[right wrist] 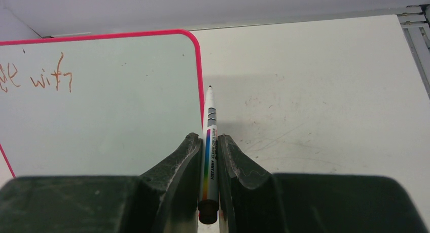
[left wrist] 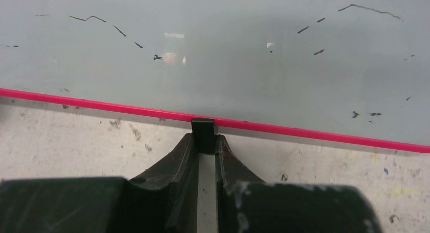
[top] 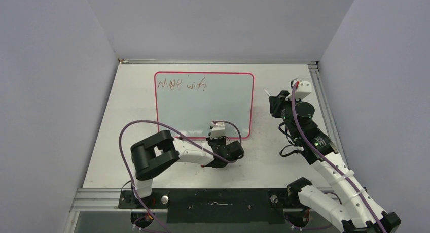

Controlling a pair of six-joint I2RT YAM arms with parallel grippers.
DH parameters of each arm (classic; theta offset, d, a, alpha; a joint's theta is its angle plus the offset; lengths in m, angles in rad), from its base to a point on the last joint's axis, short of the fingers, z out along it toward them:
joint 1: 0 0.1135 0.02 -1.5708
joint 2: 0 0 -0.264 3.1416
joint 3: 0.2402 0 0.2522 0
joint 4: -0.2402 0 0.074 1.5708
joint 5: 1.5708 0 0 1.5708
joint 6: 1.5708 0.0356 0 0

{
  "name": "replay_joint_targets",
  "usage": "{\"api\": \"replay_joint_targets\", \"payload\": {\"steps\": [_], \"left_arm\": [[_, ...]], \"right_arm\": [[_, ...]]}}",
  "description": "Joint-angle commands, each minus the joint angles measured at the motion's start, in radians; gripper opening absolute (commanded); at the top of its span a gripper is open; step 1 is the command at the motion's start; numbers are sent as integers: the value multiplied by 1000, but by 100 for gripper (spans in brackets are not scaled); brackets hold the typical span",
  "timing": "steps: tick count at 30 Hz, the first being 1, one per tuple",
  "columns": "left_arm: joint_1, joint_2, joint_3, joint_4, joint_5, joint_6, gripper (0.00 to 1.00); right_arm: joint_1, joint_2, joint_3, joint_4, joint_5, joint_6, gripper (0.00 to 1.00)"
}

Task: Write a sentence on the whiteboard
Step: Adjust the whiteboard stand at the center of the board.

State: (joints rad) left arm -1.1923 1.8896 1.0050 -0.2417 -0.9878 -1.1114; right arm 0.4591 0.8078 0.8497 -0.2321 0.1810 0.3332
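White table (top: 127, 116): left pincer (left wrist: 205, 143) low, clamped on whiteboard (top: 203, 111) foot (left wrist: 203, 127), elbow (top: 152, 157) folded; right pincer (right wrist: 208, 144) clamped on marker (right wrist: 209, 111)

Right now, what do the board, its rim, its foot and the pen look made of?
Board: smooth glossy pale sheet, probably coated steel or melamine; it mirrors lights. Rim: thin bright pink strip, likely plastic. Foot: matte black, plastic or rubber, hard to tell. Pen: glossy white plastic barrel with printed rainbow stripe.

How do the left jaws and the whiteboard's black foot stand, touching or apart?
Touching. Left wrist view: both jaws press the sides of the black foot.
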Motion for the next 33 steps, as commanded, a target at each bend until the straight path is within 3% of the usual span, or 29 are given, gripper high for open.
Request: {"api": "replay_joint_targets", "payload": {"steps": [1,16,21,24,33], "left_arm": [[-70,-55,19,-151,8,-112,0],[-191,-17,127,-367,-86,-262,0],[-203,-42,105,-372,-102,-277,38],[-212,-59,98,-391,-109,-285,51],[-228,-159,36,-400,-82,-271,61]], "right_arm": [[9,-3,7,55,-16,15,5],[18,15,30,53,-21,1,5],[21,5,28,49,-12,3,5],[21,-4,28,45,-11,6,5],[24,-5,35,35,-6,4,5]]}}
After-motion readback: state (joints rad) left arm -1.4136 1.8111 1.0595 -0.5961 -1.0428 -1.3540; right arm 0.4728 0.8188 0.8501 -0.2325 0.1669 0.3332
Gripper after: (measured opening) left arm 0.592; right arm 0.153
